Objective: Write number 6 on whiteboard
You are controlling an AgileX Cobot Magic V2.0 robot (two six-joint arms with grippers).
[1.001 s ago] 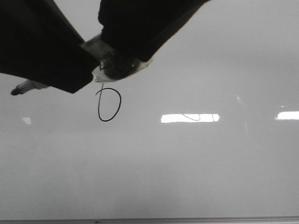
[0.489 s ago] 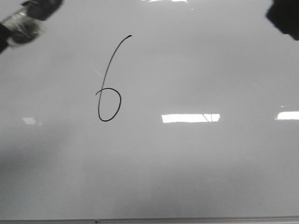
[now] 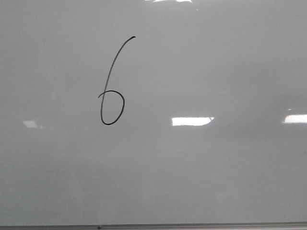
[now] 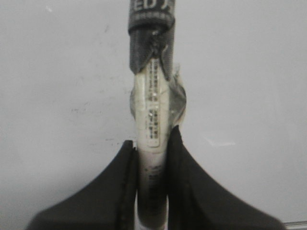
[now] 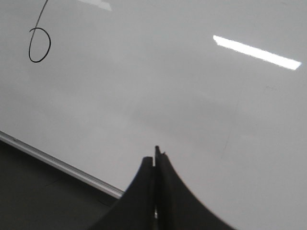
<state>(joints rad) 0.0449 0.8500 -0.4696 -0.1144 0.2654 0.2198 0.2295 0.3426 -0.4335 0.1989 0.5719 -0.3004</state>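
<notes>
**A finished 6 stands alone on the board**

A black number 6 sits on the whiteboard, left of centre and toward the far edge in the front view. Its long slanted stem curves down from the upper right into a small oval loop, closed at the bottom. Bright rectangular glare patches lie to its right, well apart from the line. The board's thin grey frame runs along the near edge.

Neither of my arms shows in the front view. From my left wrist, my left claw is clamped on a white marker, its dark cap end pointing away from the fingers over bare board. From my right wrist, my right claw has its two black fingers pressed together with nothing between them, hanging over the board near its framed edge; the loop of the 6 shows well away from it.
</notes>
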